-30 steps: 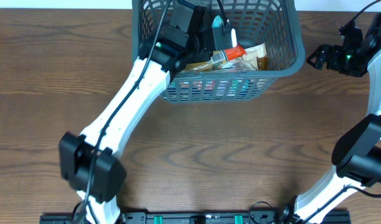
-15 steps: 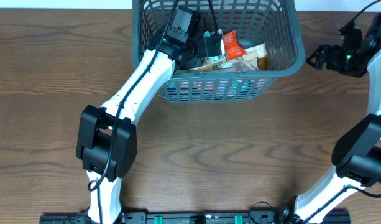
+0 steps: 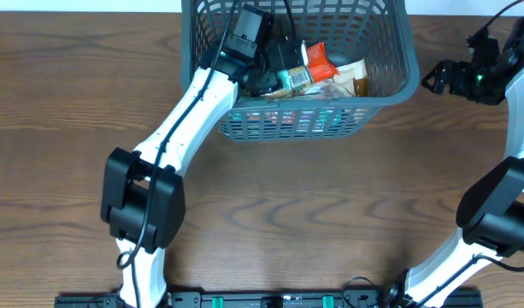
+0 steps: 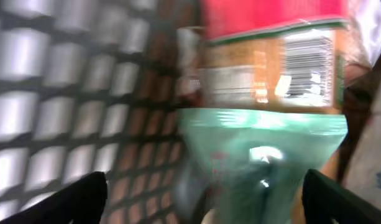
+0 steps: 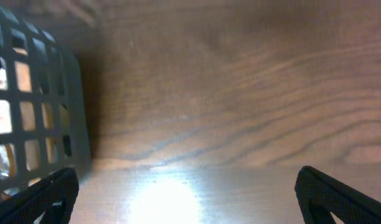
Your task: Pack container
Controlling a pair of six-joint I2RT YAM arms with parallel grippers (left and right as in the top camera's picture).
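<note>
The container (image 3: 397, 53), a dark grey-blue lattice basket, stands at the table's far edge with several packets in it. My left gripper (image 3: 275, 70) is down inside its left half, open. In the left wrist view a teal packet, with a separate red-topped packet (image 4: 265, 143) with a barcode beyond it, lies between the wide-apart fingers (image 4: 72, 200), touching neither. The red-topped packet (image 3: 308, 65) shows from overhead beside a pale packet (image 3: 349, 77). Outside the basket's right wall, my right gripper (image 3: 432, 79) hangs open and empty over bare wood (image 5: 240, 93).
The basket's lattice wall (image 4: 59, 93) fills the left of the left wrist view. Its corner (image 5: 44, 106) stands at the left edge of the right wrist view. Wooden table (image 3: 330, 205) stretches in front of the basket.
The left gripper has opened and let go of the teal packet, which now rests lower among the others. The left arm moved lower into the basket. The right arm has not moved.
</note>
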